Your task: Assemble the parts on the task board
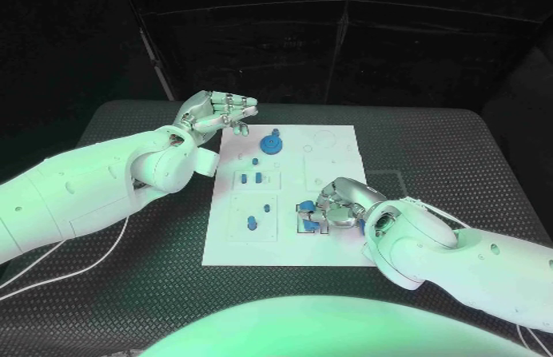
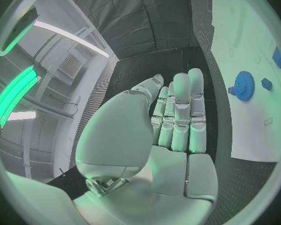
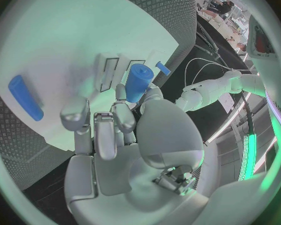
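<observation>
Two arms, smooth rounded white shells with small dark screw holes. Left hand (image 1: 216,115) and right hand (image 1: 339,204): silver, segmented metal fingers. Thin white cables (image 1: 69,263) trail beneath left arm.

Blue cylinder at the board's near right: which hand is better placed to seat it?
Right. The right hand is over the task board, fingers around the blue cylinder. The left hand is lifted beyond the board's far left corner, fingers together, holding nothing, near the blue gear.
</observation>
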